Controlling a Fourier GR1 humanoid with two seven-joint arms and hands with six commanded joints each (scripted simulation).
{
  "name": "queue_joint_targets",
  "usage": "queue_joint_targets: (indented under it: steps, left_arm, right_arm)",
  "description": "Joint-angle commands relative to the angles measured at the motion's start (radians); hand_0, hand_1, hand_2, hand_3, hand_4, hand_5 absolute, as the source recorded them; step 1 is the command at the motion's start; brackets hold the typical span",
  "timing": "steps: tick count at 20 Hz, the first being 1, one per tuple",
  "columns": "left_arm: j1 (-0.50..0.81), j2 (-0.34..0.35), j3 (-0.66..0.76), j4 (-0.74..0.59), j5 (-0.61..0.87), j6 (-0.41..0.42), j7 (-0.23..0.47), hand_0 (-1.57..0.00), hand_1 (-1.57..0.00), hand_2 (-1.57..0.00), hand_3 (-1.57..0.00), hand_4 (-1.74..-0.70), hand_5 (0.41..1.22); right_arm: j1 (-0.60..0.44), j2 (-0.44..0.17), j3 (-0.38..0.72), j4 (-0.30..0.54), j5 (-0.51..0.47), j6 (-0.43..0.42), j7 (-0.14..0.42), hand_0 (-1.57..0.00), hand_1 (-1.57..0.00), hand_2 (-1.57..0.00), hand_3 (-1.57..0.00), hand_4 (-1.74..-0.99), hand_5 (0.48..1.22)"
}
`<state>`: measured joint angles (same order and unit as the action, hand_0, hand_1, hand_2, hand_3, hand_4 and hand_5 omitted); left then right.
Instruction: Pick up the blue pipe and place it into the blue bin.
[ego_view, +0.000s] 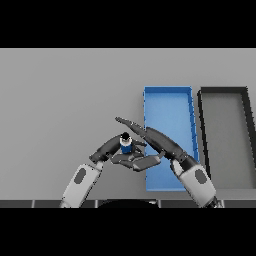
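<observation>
Head view: the pipe (125, 144) stands upright between both hands, just left of the bin (169, 112). The left robot hand (111, 146) seems to be curled round it; the right robot hand (152, 140), fingers straight, lies above and nearer the bin. The pipe's lower end is hidden behind fingers on the table (60, 100).

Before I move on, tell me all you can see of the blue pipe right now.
The blue pipe is a short, stubby cylinder with a blue body and a dark top end, seemingly upright. It sits left of the blue bin, not in it. The left robot hand curls round its left side, and the right robot hand, fingers straight, reaches over from the right; its thumb lies just below the pipe. Whether the pipe is lifted or on the table cannot be told.
</observation>
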<state>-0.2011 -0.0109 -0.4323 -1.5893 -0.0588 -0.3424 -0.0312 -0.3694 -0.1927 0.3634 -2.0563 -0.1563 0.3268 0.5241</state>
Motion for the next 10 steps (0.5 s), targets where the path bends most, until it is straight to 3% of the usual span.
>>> queue_joint_targets:
  steps: [1, 5, 7, 8, 10]
  left_arm:
    - [0.002, -0.004, 0.001, 0.004, -0.010, 0.002, 0.002, -1.57, -1.57, -1.57, -1.57, -1.47, 1.221]
    - [0.011, -0.020, 0.001, -0.002, -0.053, 0.000, 0.005, -1.57, -1.57, -1.57, -1.57, -1.47, 1.221]
    - [-0.001, -0.029, 0.022, 0.002, -0.046, -0.008, 0.019, -1.57, -1.57, -1.57, -1.57, -1.52, 1.221]
    - [0.004, -0.024, 0.024, -0.016, -0.039, -0.019, 0.057, -1.57, -1.57, -1.57, -1.57, -1.56, 1.221]
    - [0.015, -0.022, 0.016, -0.019, -0.068, -0.016, 0.070, -1.57, -1.57, -1.57, -1.57, -1.62, 1.221]
  right_arm:
    - [-0.016, 0.009, 0.008, 0.023, 0.005, 0.005, 0.009, -0.02, -0.03, -0.08, 0.00, -1.196, 0.526]
    - [-0.088, 0.039, 0.016, 0.091, -0.002, 0.027, 0.027, -0.07, -0.11, -0.17, -0.04, -1.204, 0.497]
    - [-0.113, 0.049, 0.020, 0.126, 0.003, 0.044, 0.019, -0.32, -0.36, -0.38, -0.24, -1.278, 0.485]
    - [-0.127, 0.057, 0.019, 0.135, -0.007, 0.047, 0.020, -0.51, -0.53, -0.54, -0.40, -1.331, 0.489]
    - [-0.119, 0.069, 0.032, 0.139, 0.004, 0.046, 0.004, -0.88, -0.88, -0.91, -0.76, -1.467, 0.518]
